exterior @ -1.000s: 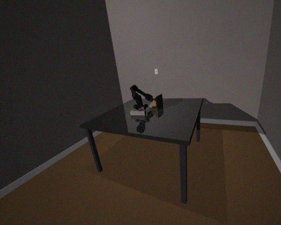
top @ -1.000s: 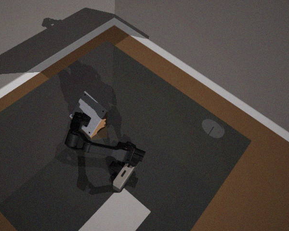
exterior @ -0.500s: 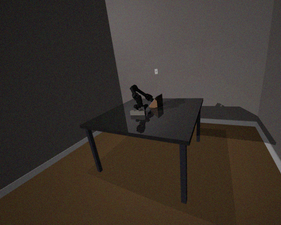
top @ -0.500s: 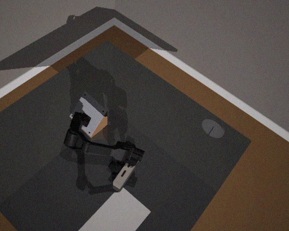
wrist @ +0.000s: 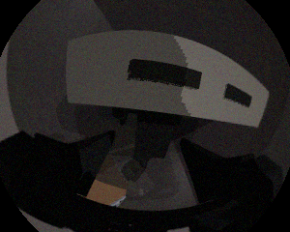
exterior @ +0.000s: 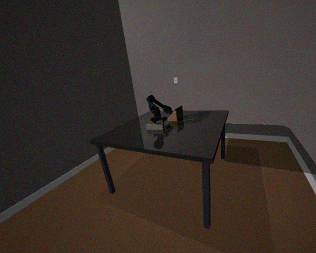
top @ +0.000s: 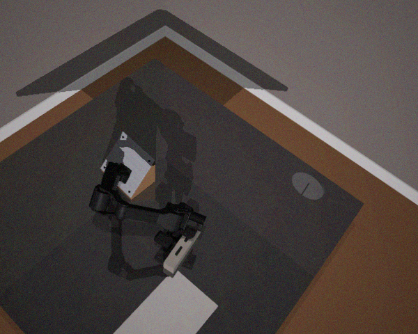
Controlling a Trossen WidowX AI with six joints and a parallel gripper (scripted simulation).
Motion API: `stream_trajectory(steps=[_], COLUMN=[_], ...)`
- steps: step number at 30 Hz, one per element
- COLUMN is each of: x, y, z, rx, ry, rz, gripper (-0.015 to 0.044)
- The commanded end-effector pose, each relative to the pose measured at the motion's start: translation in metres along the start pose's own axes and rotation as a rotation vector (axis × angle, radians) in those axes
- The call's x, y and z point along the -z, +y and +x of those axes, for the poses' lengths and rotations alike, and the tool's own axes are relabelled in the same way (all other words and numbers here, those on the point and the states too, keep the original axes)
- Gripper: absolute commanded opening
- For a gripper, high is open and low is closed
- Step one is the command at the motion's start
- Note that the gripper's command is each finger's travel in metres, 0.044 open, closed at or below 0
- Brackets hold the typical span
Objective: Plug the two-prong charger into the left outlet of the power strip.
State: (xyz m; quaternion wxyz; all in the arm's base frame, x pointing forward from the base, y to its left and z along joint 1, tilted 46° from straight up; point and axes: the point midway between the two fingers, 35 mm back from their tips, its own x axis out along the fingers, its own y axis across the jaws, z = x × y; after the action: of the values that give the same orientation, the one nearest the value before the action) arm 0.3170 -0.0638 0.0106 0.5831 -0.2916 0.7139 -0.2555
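The pale power strip point(top: 171, 265) point(exterior: 154, 126) point(wrist: 99, 70) lies on the dark table, directly by the gripper. Two dark openings show in its top in the wrist view, a long one and a shorter one to its right. My gripper point(top: 177, 235) point(exterior: 158, 120) point(wrist: 148, 138) is open, its fingers wide apart at the strip's near side, with nothing held between them. A dark shape shows between the fingers below the strip in the wrist view; I cannot tell whether it is the charger or shadow. The charger and its prongs cannot be made out clearly in any view.
The arm's pale mounting plate point(top: 138, 163) sits on an orange-brown wedge point(top: 146, 179) point(exterior: 173, 117) behind the gripper. A white rectangle point(top: 169, 305) lies beyond the strip's end. A grey disc point(top: 313, 186) shows near the table's right edge. Shadows darken the table point(top: 267, 223) point(exterior: 179, 144).
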Motion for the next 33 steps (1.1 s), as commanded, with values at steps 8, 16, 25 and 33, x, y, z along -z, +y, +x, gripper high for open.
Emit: stream_trajectory(steps=[8, 16, 25, 33], x=[0.013, 0.021, 0.031, 0.039], y=[0.000, 0.000, 0.000, 0.000], z=[0.000, 0.001, 0.002, 0.003], rx=[0.001, 0.001, 0.001, 0.001], ry=[-0.004, -0.003, -0.003, -0.002], rz=[0.004, 0.004, 0.003, 0.003], gripper=[0.0440, 0.0440, 0.0440, 0.0440])
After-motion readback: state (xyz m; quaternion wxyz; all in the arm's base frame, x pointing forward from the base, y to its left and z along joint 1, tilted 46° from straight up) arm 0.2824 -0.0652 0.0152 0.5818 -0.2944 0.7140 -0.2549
